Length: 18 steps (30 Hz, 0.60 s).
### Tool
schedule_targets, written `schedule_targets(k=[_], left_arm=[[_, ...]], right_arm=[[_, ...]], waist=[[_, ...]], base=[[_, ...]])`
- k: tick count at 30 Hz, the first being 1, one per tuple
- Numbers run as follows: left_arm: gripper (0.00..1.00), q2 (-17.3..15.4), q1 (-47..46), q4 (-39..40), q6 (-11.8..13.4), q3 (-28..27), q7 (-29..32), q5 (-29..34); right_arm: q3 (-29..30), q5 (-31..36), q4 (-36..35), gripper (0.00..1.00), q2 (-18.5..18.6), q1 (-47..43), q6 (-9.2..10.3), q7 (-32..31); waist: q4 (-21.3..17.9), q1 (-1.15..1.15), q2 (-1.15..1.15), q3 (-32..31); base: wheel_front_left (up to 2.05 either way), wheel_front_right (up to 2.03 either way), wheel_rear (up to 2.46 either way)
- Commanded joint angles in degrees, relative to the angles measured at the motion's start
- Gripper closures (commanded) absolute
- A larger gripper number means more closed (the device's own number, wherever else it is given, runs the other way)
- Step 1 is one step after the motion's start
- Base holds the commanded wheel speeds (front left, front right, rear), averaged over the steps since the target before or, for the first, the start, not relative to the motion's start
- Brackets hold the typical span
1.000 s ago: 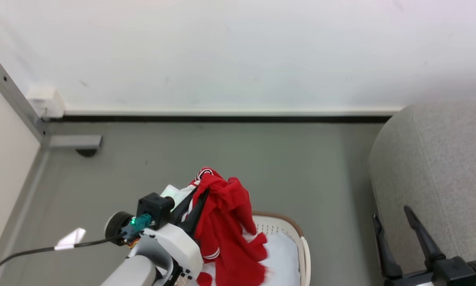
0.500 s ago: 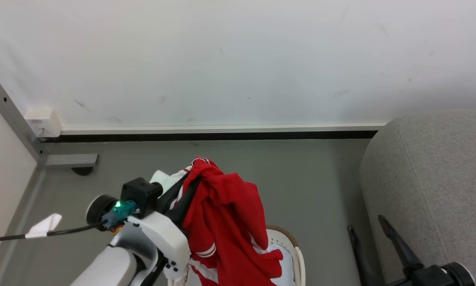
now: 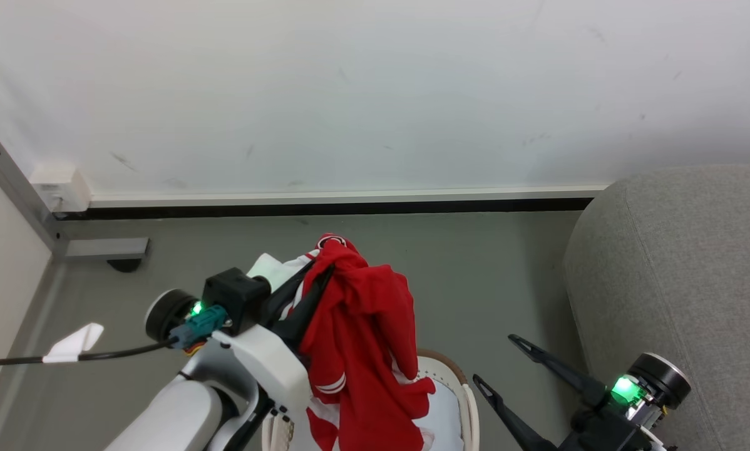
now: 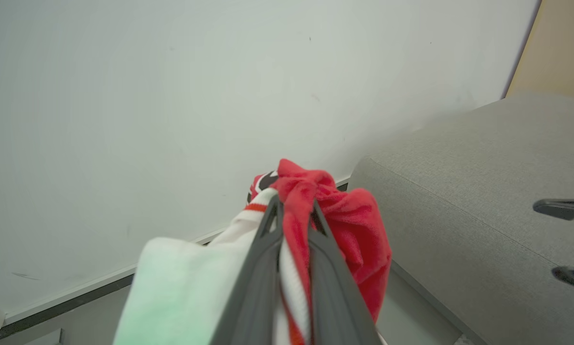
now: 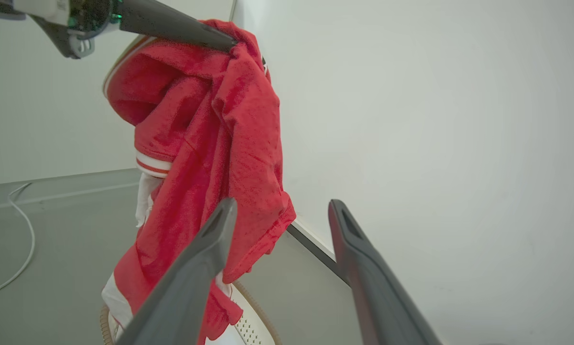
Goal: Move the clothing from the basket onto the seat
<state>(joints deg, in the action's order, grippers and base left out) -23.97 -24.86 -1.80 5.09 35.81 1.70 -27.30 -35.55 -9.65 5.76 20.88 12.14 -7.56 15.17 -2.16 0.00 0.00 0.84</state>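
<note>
- Right gripper (image 3: pixel 494 358) has swung leftwards, fingers spread, toward the bright red white-trimmed jersey (image 3: pixel 362 338).
- Left gripper (image 3: pixel 320 280) pinches it above the white perforated plastic basket (image 3: pixel 471 407); collar mark (image 4: pixel 266 181) unreadable.

White wall (image 3: pixel 375 94), grey floor (image 3: pixel 475 269)

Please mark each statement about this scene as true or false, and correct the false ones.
1. The left gripper is shut on the red jersey. True.
2. The right gripper is shut on a sleeve. False: its jaws stand open and hold nothing.
3. The jersey lies on the grey sofa. False: it hangs from the left gripper above the white laundry basket.
4. The sofa stands to the robot's right of the basket. True.
</note>
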Motion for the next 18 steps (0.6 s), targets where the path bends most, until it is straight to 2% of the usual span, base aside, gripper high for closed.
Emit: schedule_targets(k=[1,5,11,18], left_arm=[[1.00,-0.1,-1.0,0.5,-0.2,0.2,0.1,0.6],[1.00,0.8,-2.0,0.8,-0.4,1.1,0.6,0.7],[1.00,2.0,-3.1,0.9,-1.4,3.0,1.0,1.3],[1.00,4.0,-4.2,0.4,-2.4,5.3,1.5,1.7]], right_arm=[[-2.6,0.0,1.4,0.00,0.5,2.5,0.13,0.0],[-6.8,-0.8,5.0,0.00,-1.4,7.1,0.13,0.0],[-11.1,-2.2,13.8,0.00,-7.0,13.3,0.13,0.0],[-8.4,0.6,21.6,0.00,-13.0,16.6,0.13,0.0]], waist=[[0.3,0.00,0.00,0.0],[1.1,0.00,0.00,0.0],[2.1,0.00,0.00,0.4],[3.9,0.00,0.00,0.8]], base=[[0.00,0.00,0.00],[0.00,0.00,0.00],[0.00,0.00,0.00],[0.00,0.00,0.00]])
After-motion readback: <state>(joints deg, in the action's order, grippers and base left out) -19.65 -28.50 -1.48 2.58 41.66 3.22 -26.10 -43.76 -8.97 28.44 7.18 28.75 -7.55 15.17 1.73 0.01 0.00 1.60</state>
